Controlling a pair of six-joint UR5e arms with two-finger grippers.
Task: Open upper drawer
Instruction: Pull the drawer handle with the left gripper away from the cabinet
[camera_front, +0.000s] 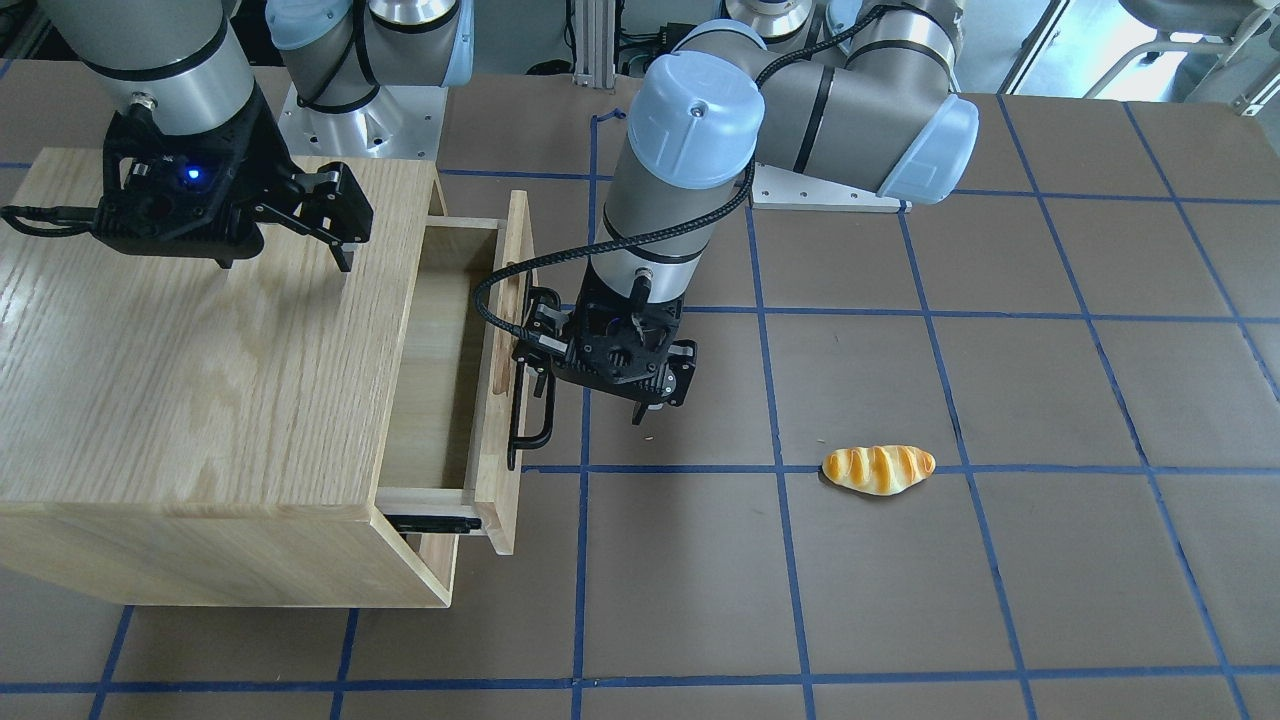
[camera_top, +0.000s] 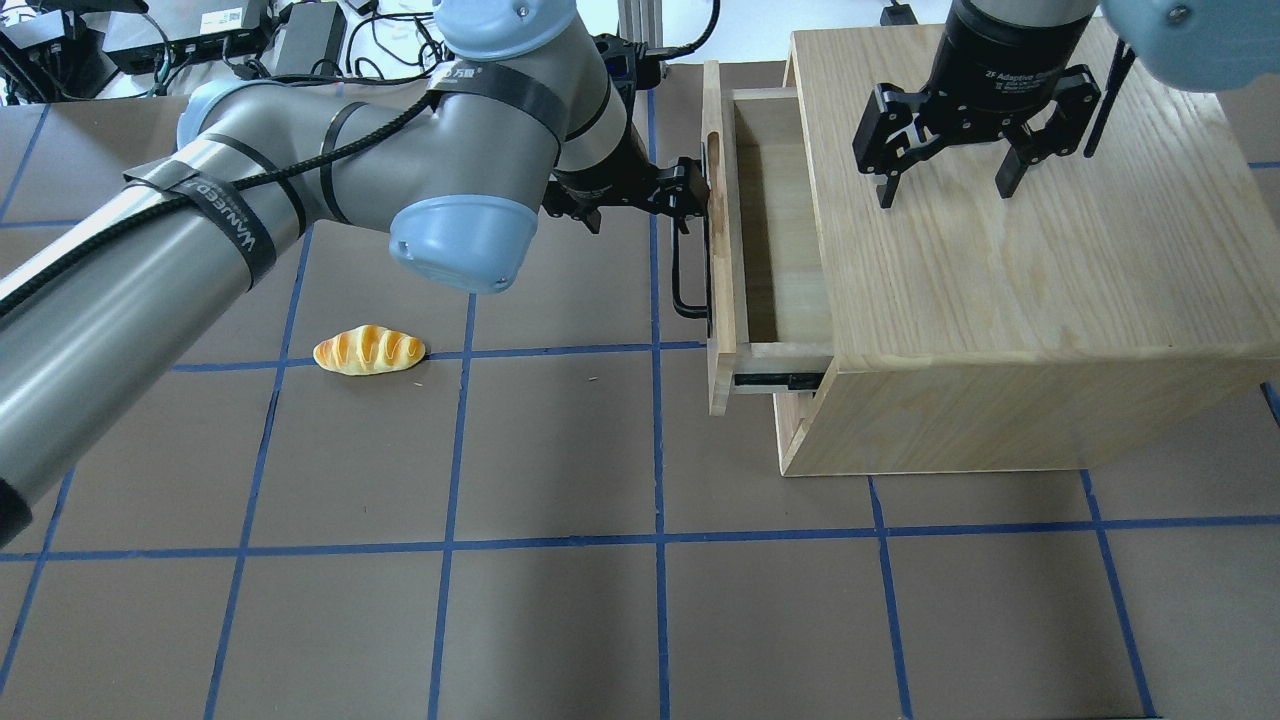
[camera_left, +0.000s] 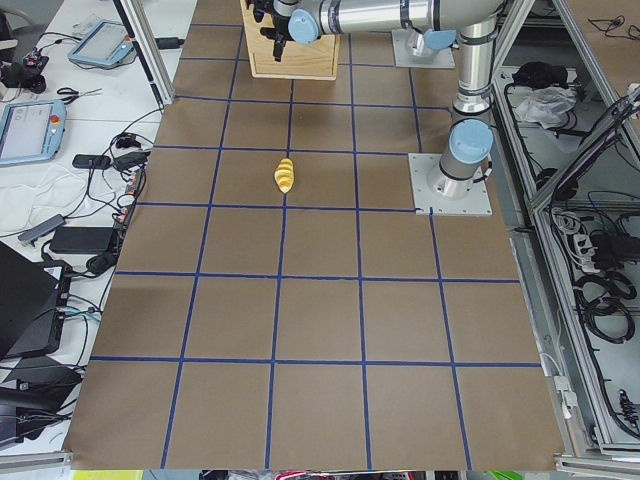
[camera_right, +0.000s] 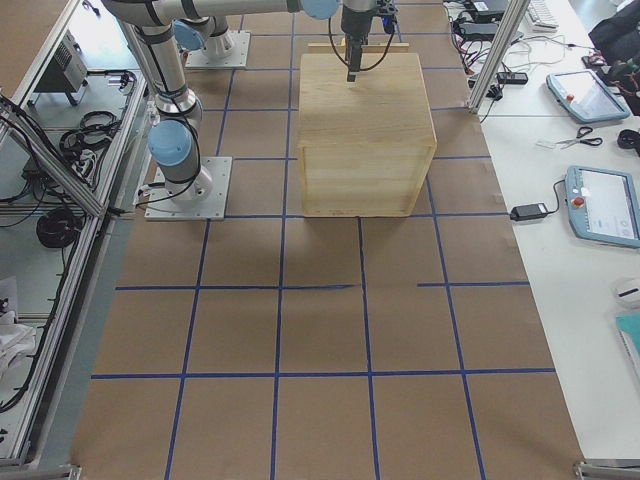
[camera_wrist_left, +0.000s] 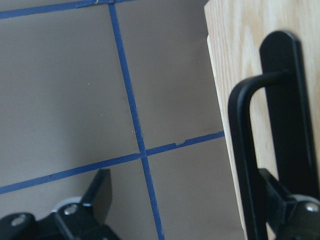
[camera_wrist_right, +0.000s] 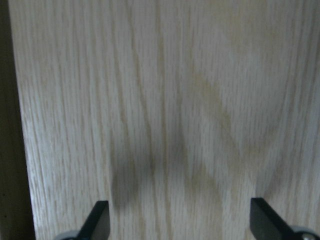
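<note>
The upper drawer (camera_front: 440, 380) stands partly pulled out of the oak cabinet (camera_front: 200, 350), and its pale inside shows, also in the overhead view (camera_top: 790, 270). Its black bar handle (camera_front: 535, 425) runs along the front panel (camera_top: 722, 250). My left gripper (camera_front: 590, 395) is at that handle, open. In the left wrist view one finger (camera_wrist_left: 287, 205) sits by the handle (camera_wrist_left: 240, 150) and the other finger (camera_wrist_left: 95, 197) is far off over the table. My right gripper (camera_top: 945, 190) hangs open and empty just above the cabinet top (camera_wrist_right: 165, 100).
A bread roll (camera_front: 878, 469) lies on the brown table with blue tape lines, out from the drawer front. The lower drawer front (camera_front: 435, 565) is shut beneath the upper one. A black slide rail (camera_front: 435, 522) shows at the drawer's side.
</note>
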